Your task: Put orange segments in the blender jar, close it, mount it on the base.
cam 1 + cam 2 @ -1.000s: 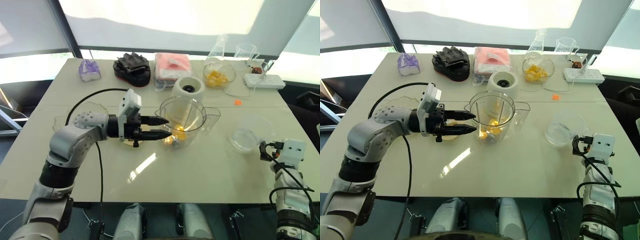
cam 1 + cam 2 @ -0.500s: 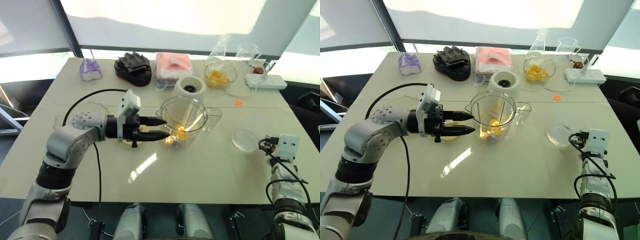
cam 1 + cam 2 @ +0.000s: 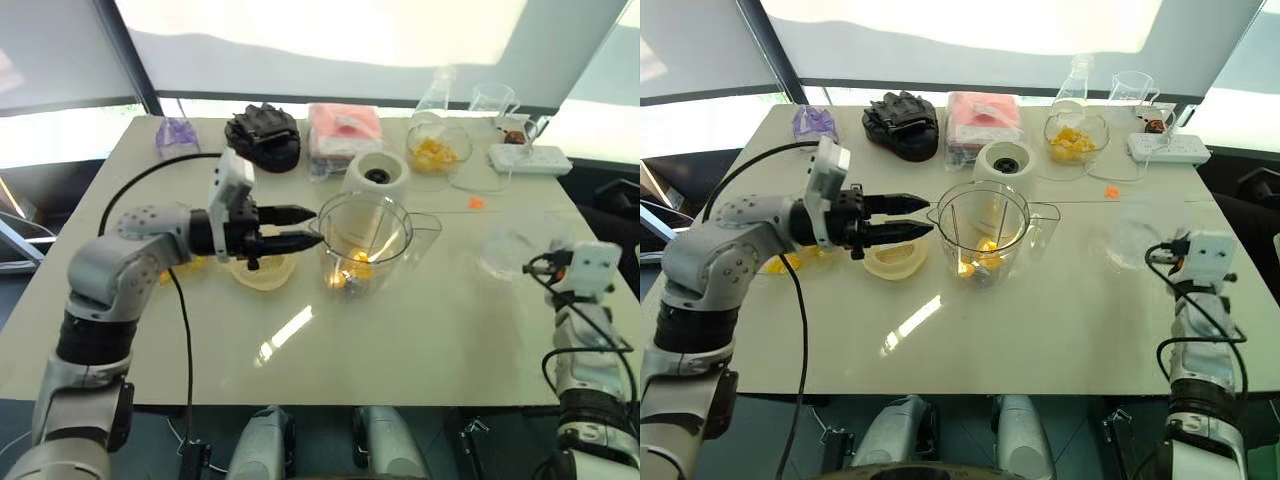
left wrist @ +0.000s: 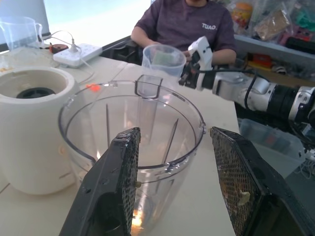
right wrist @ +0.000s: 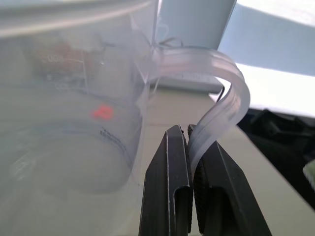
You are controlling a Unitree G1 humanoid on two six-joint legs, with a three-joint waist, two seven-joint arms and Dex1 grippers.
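The clear blender jar (image 3: 365,240) stands upright mid-table with a few orange segments (image 3: 355,272) at its bottom. More orange segments fill a scalloped glass bowl (image 3: 434,150) at the back. Just behind the jar is the cream base (image 3: 377,177), dark socket up. My left gripper (image 3: 312,226) is level, open and empty, with its tips just left of the jar's rim (image 4: 133,123). A flat cream lid (image 3: 262,270) lies under it. At the right edge, my right gripper (image 5: 188,130) is shut on the handle of a small clear beaker (image 3: 515,242), held above the table.
Along the back are a purple packet (image 3: 178,135), a black glove-like heap (image 3: 265,135), a pink packet (image 3: 345,130), a glass flask (image 3: 440,95), a measuring cup (image 3: 492,100) and a power strip (image 3: 528,160). A person (image 4: 192,22) sits beyond the table's right side.
My right gripper closed on the beaker's handle and lifted the beaker off the table. My left gripper drew up and to the left, away from the jar's wall, uncovering the lid.
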